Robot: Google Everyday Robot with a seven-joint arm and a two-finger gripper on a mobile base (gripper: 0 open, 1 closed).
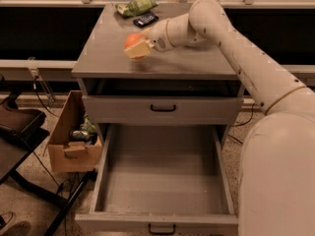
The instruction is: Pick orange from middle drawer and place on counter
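Note:
The orange (pixel 132 40) is held in my gripper (pixel 136 46) just over the left middle of the counter (pixel 192 63), the flat grey cabinet top. The pale fingers (pixel 138 49) are closed around its lower side. My white arm (pixel 236 48) reaches in from the right across the counter. The middle drawer (pixel 162 178) below is pulled wide open, and its grey floor is bare. The shallower drawer front (pixel 162 109) above it is shut.
A green bag (pixel 138 5) and a small dark device (pixel 146 19) lie at the back of the counter. A cardboard box (pixel 74 141) with items stands on the floor at the left of the cabinet, next to a dark stand (pixel 19 132).

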